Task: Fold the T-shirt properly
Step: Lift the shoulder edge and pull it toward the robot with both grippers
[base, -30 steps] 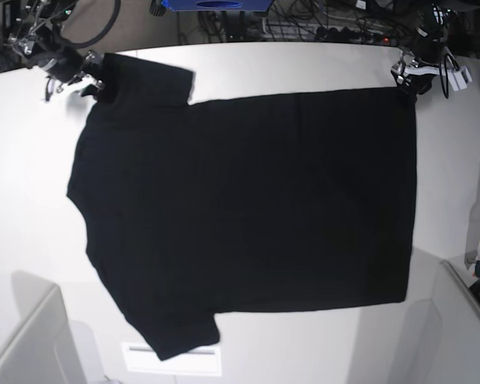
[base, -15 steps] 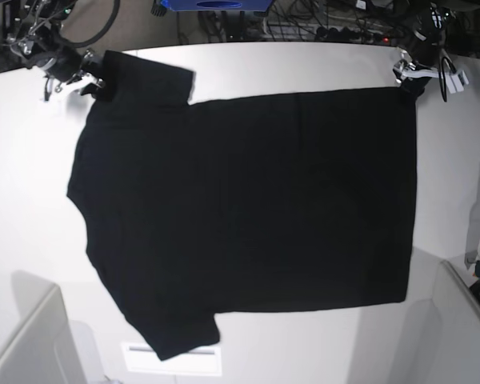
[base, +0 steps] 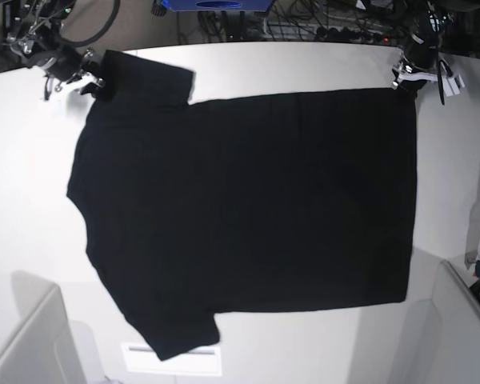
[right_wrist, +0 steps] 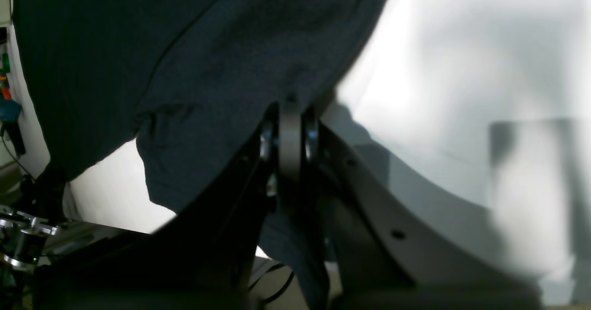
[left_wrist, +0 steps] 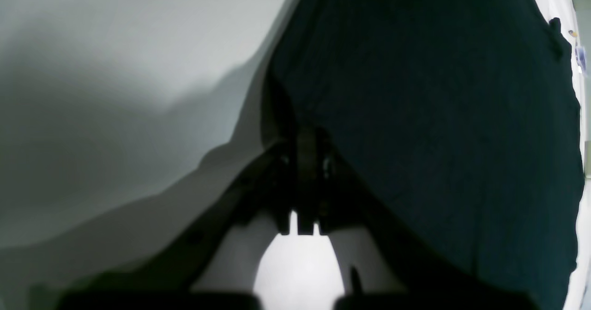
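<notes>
Both claws, left and right, clamped the shirt at 1 and 11 o'clock (far corners); uneven pulling could skew it.

The T-shirt is matt black cloth, plain and smooth in the wrist views. The worktop looks smooth, pale and faintly sheeny. The right pincer seems dark matt plastic with metal screws.
</notes>
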`<control>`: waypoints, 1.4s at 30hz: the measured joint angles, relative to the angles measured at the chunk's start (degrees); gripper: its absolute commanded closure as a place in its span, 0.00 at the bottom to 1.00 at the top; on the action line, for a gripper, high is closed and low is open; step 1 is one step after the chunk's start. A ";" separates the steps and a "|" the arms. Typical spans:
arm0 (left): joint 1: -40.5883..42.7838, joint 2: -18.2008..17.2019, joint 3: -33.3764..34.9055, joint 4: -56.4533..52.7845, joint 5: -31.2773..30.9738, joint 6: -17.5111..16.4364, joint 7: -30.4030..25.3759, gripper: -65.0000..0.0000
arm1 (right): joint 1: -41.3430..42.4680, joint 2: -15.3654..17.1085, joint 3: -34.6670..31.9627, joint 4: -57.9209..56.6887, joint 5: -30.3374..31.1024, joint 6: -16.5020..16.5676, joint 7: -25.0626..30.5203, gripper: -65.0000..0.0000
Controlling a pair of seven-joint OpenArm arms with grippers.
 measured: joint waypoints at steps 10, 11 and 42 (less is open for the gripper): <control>10.47 -2.49 -0.48 9.46 0.90 0.52 0.94 1.00 | -5.97 -0.48 0.02 13.20 -1.90 -0.83 -1.49 1.00; 11.34 -2.49 -0.48 10.75 0.85 0.42 0.96 1.00 | -6.62 -0.74 0.02 14.45 -2.08 -0.85 -1.57 1.00; -6.03 -2.16 -0.94 18.78 0.74 9.38 15.19 1.00 | 24.04 -0.31 -1.03 6.19 -9.20 -3.85 -15.43 1.00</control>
